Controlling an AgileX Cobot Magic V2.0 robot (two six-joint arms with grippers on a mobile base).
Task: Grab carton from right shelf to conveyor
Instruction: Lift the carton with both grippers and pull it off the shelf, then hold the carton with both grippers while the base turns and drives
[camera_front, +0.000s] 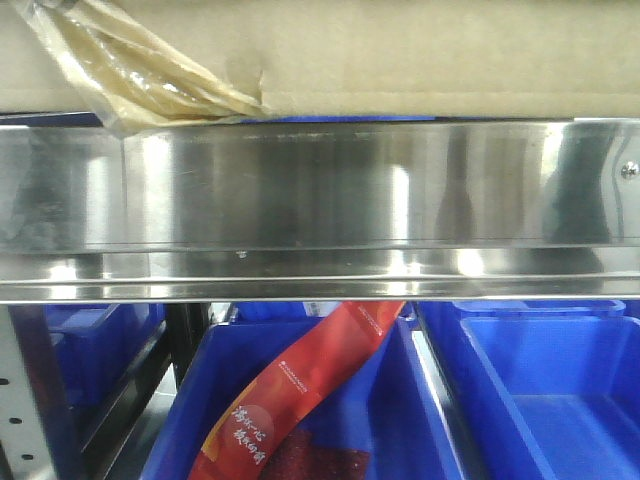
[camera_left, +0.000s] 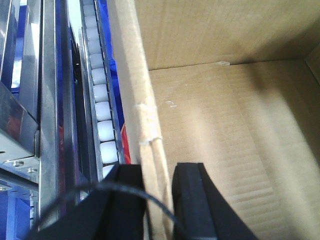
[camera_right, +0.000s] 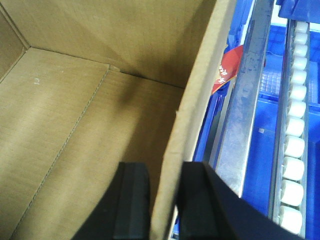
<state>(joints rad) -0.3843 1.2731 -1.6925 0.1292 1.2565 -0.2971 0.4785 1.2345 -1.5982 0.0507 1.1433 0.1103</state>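
Front camera: the carton (camera_front: 400, 50) fills the top edge from 10 to 2 o'clock, and I see only its lower side. Crinkled tape (camera_front: 130, 70) hangs loose from it at 11 o'clock. Just under it a steel rail (camera_front: 350, 200) crosses the whole frame. Below the rail sit blue bins (camera_front: 540, 390), and a red packet (camera_front: 300, 400) leans in the middle one at 6 o'clock.

Left wrist camera: the left gripper (camera_left: 156, 170) is at 6 o'clock, clenched on the carton's side wall, with one black finger outside and one inside the open box. A thin black cable (camera_left: 125, 192) crosses the outer finger. A roller track (camera_left: 100, 100) of white rollers runs from 7 up to 11 o'clock, just beside the wall.

Right wrist camera: the right gripper (camera_right: 165, 170) at 6 o'clock pinches the opposite wall the same way, one finger on each face. White rollers run along the 3 o'clock edge, with blue bins between them and the wall.
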